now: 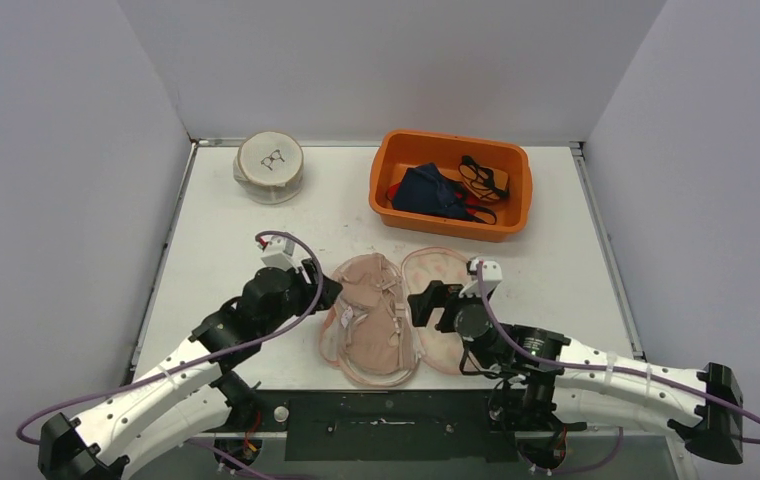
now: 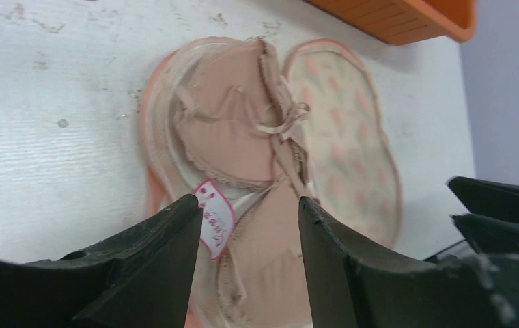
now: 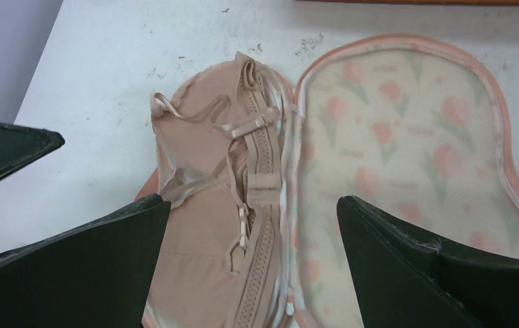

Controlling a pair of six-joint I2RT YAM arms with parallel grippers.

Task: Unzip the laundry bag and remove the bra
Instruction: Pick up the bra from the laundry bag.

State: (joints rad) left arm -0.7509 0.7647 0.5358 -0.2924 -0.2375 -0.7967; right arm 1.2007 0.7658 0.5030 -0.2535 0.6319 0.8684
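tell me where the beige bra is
Top view: the beige fabric bra lies front-centre, on the left half of the open pink floral mesh laundry bag, nearer than the orange plastic bin.

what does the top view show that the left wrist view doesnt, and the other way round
Only the top view: the round white case at the far left of the table, and the dark blue cloth inside the orange bin.

Only the left wrist view: the pink print on the white tag sewn to the bra.

Both: the bra lying in the unzipped laundry bag, whose floral half is folded open to the right, and part of the orange bin.
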